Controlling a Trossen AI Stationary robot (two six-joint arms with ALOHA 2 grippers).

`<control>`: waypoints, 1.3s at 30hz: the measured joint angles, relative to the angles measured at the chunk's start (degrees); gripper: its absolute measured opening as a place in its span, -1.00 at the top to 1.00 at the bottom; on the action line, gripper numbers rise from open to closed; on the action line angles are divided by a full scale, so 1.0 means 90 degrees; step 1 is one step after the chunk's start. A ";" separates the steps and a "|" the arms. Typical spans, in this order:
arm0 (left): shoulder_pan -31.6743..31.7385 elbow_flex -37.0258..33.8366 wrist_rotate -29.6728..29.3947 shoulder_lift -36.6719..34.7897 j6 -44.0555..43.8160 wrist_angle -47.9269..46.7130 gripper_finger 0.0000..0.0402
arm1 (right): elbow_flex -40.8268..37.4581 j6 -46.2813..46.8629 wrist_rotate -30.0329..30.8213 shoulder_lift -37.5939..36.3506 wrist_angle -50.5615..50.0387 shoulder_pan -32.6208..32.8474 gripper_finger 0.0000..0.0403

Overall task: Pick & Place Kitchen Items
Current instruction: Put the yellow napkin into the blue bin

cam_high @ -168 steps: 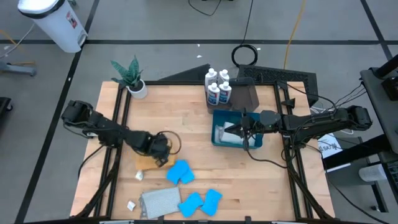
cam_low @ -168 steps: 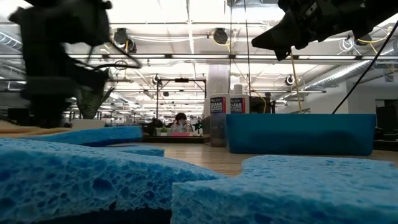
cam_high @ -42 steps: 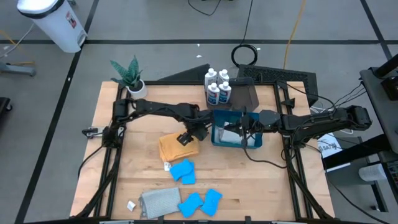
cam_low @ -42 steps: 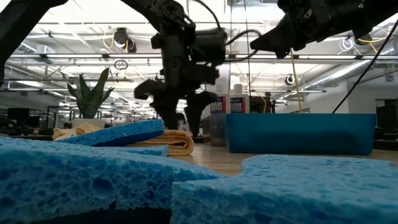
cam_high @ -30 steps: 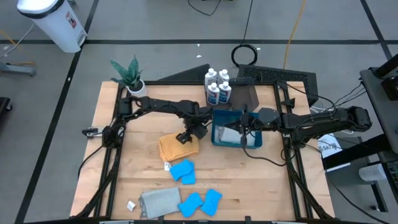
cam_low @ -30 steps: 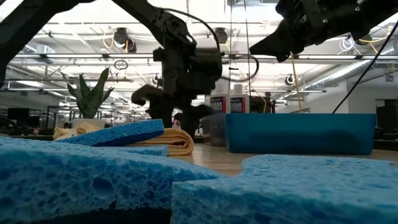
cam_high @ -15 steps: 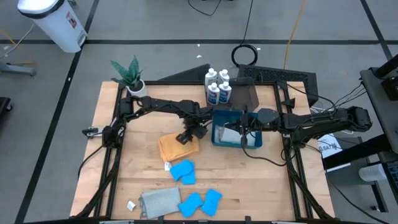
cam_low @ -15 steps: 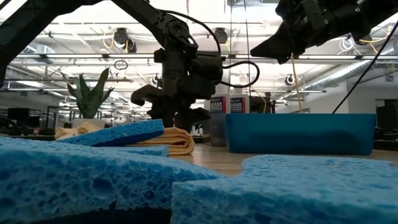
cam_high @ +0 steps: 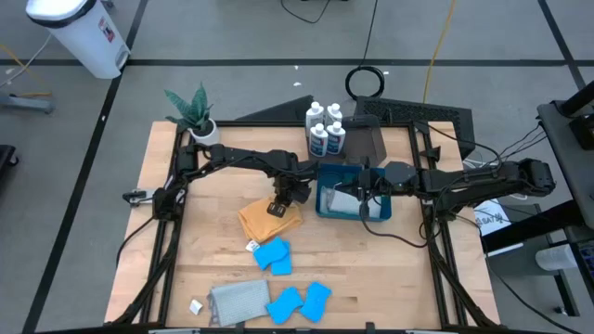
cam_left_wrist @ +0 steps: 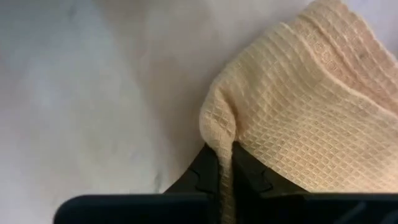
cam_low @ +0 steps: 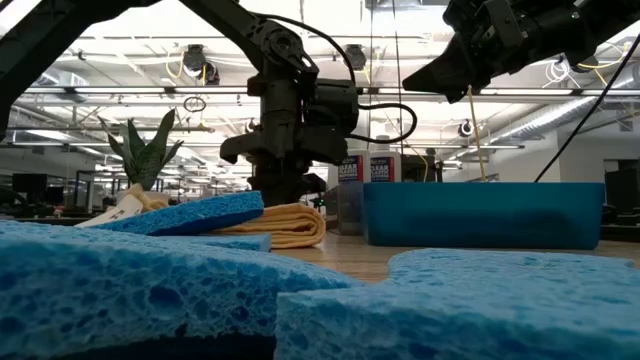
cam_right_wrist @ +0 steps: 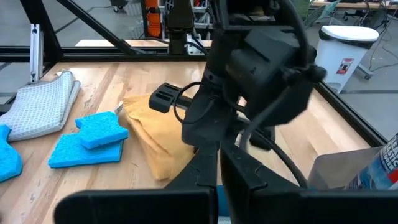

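Grey concrete floor surrounds the pale wooden table (cam_high: pixel 213 199), and the low view looks past it into a long hall under strip lights. Near the table's middle, the left gripper (cam_high: pixel 278 206) reaches down with its fingers (cam_left_wrist: pixel 249 177) pressed together on a raised fold of the orange cloth (cam_high: pixel 262 221); the left wrist view shows the waffle weave pinched up into a ridge between them, with the rest of the cloth spreading away over the wood. In the low view the cloth (cam_low: pixel 285 224) lies bunched directly under that gripper (cam_low: pixel 285 195).

Just beside the left gripper, on the side toward the right arm, stands the blue bin (cam_high: pixel 325 206). The right gripper (cam_high: pixel 356 193) hovers over the bin with its fingers closed together and nothing seen between them.

Beyond the left gripper, toward the far edge of the table, the four white bottles (cam_high: pixel 325 129) stand clustered, close to the bin's far end. On the near side of the left gripper, just past the orange cloth, two blue sponges (cam_high: pixel 271 256) lie overlapping. Farther toward the near edge, two more blue sponges (cam_high: pixel 302 301) sit beside the folded grey cloth (cam_high: pixel 238 301), well apart from either gripper.

At the far left corner, well away from the left gripper, the potted plant (cam_high: pixel 197 113) stands in its white pot.
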 joint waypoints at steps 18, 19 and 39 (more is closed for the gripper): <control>-0.1583 -0.0009 -0.4799 -0.2952 -0.3249 -0.0335 0.94 | 0.0000 0.0619 0.0028 0.0000 0.0505 0.0126 0.77; -0.1726 -0.0012 -0.4989 -0.2969 -0.3352 -0.0330 0.94 | 0.0000 0.0560 0.0058 0.0000 0.0566 0.0196 0.70; -0.2619 -0.0007 -0.5039 -0.2960 -0.3690 -0.0323 0.93 | 0.3022 0.0394 0.0343 0.2873 -0.0552 0.0774 -0.50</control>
